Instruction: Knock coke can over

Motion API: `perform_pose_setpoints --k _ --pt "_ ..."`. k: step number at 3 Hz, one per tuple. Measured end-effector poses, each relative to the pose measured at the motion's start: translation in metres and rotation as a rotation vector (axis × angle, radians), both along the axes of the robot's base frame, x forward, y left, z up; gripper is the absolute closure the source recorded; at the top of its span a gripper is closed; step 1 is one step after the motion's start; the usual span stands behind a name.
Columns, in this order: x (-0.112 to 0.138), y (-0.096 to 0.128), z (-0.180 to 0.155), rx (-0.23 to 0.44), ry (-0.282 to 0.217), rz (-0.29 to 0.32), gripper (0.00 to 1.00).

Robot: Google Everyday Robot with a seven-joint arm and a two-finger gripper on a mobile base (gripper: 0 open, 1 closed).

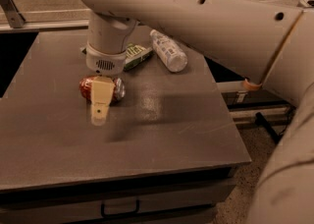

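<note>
The can [86, 88], judged light, thin-walled and slick, lies on its side at 10 o'clock from the table's [162, 139] middle, top toward 3 o'clock, under the gripper [100, 106], whose spread I cannot tell; nudge its side wall, no grasp needed.

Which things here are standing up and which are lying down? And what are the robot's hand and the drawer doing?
coke can: lying on its side, silver top facing right.
white plastic bottle: lying on its side.
green chip bag: lying flat, partly hidden behind the arm.
gripper: pointing down, right in front of the coke can.
drawer: shut.
</note>
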State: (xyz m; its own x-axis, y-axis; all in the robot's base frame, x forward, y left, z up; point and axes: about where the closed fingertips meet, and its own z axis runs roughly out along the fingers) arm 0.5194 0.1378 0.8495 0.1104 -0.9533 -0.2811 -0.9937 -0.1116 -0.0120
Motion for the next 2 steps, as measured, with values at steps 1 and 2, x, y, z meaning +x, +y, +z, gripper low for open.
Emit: perform_pose_setpoints --k 1,2 --pt "0.009 -0.012 0.021 0.054 -0.052 -0.073 0.00" --pt "0.017 -0.041 0.047 0.094 -0.089 -0.153 0.00"
